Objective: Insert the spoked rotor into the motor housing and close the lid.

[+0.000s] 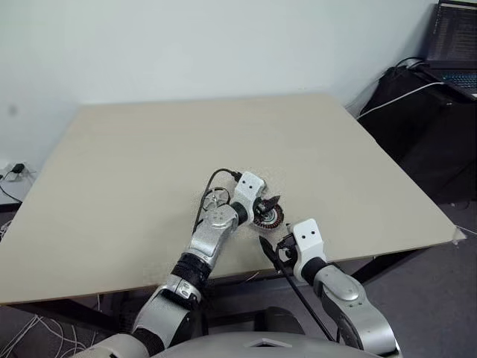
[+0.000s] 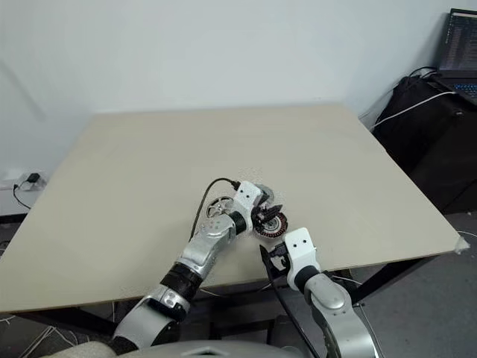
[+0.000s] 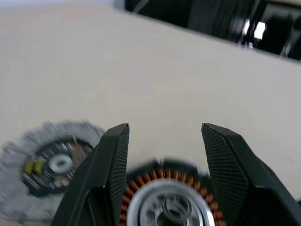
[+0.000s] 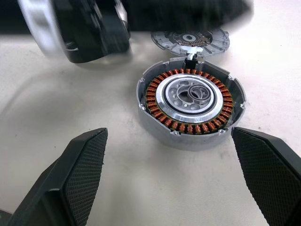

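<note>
The motor housing [image 4: 190, 101], a round shell with copper windings around a pale silver centre, rests on the table near its front edge. Just above it hovers my left gripper [image 3: 164, 129], open, with nothing between its fingers [image 3: 110, 160]. Beyond the housing lies the lid [image 4: 190, 40], a ribbed grey disc with a darker centre, flat on the table and also seen in the left wrist view [image 3: 51, 165]. The spoked rotor [image 2: 220, 206] appears as a small silver wheel on the table beside my left wrist. My right gripper [image 4: 168, 134] stands wide open and empty, short of the housing on the near side.
The beige table [image 1: 149, 149] stretches far back and to both sides. A black cable [image 1: 212, 179] loops over my left wrist. Black bags [image 1: 425, 112] and a laptop [image 1: 455, 45] stand beyond the table's right edge.
</note>
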